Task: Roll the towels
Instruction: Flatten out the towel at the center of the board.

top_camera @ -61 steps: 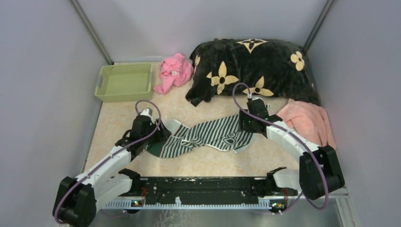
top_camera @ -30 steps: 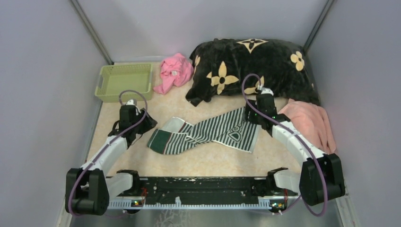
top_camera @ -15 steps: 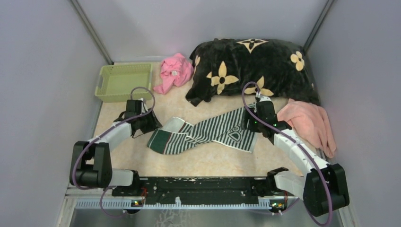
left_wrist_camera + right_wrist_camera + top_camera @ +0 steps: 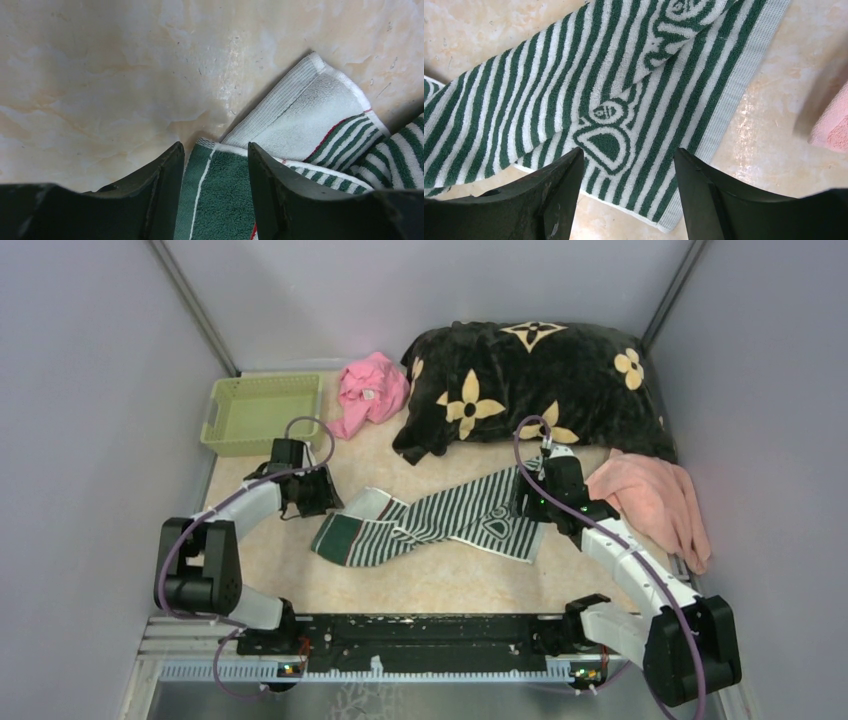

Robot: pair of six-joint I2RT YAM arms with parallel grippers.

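Note:
The dark green towel with white stripes lies stretched and a little twisted across the table's middle. Its left end, folded with a white band, shows in the left wrist view. My left gripper is open just above that end, its jaws astride the green corner. My right gripper is open above the towel's right end, holding nothing. The pale salmon-pink towel lies crumpled at the right, beside the right arm; its edge shows in the right wrist view.
A black blanket with tan flowers fills the back right. A bright pink cloth lies at the back middle. A light green basket stands at the back left. Grey walls enclose the beige table.
The towel was pulled out longer and then let go. My left arm shifted a little and is still at the towel's left end. My right gripper shifted slightly.

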